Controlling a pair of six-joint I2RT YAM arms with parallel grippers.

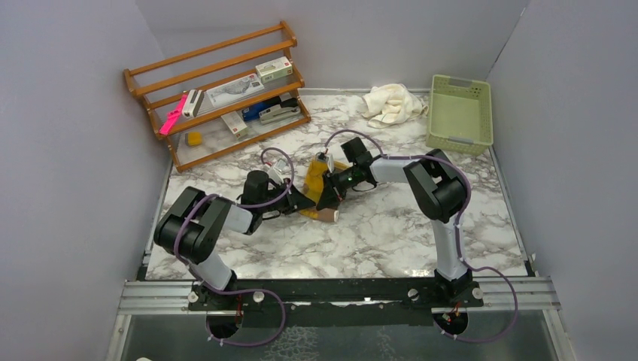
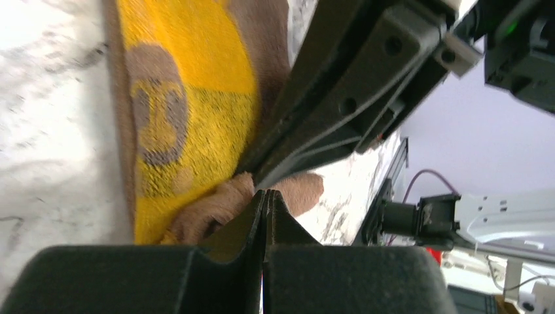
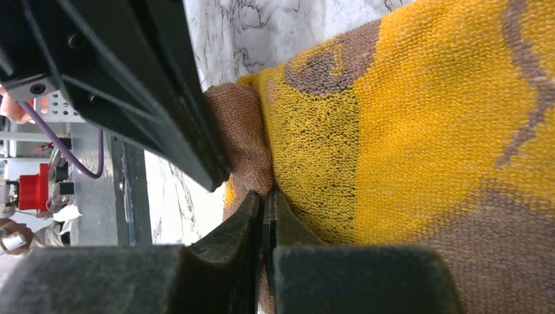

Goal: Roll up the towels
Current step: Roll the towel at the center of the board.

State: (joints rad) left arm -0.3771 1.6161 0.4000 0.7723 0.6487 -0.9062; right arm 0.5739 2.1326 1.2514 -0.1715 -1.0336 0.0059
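On the marble surface, beyond the two arm bases, the yellow towel is laid out as a narrow strip running away from the arms, with its brownish near end turned up into a small roll. The left hand is brought in low against that near end from the left side of the yellow towel, and the right hand is set against it from the right side, so that the cloth is flanked by both. In the left wrist view the left hand is seen fully closed, no gap being left between the fingers; the tips are pressed to the brown fold at the edge of the yellow towel, but whether any cloth is pinched between them cannot be told. In the right wrist view the right hand is likewise drawn closed, and the brown hem of the yellow towel is gathered into the tips and held there. Farther back and to the right of the yellow towel, a cream towel is left in a crumpled heap, well apart from both hands. Just beside it, farther right of the yellow towel, a pale green basket is placed. Behind and to the left of the yellow towel, a wooden rack with small items on its shelves is stood.
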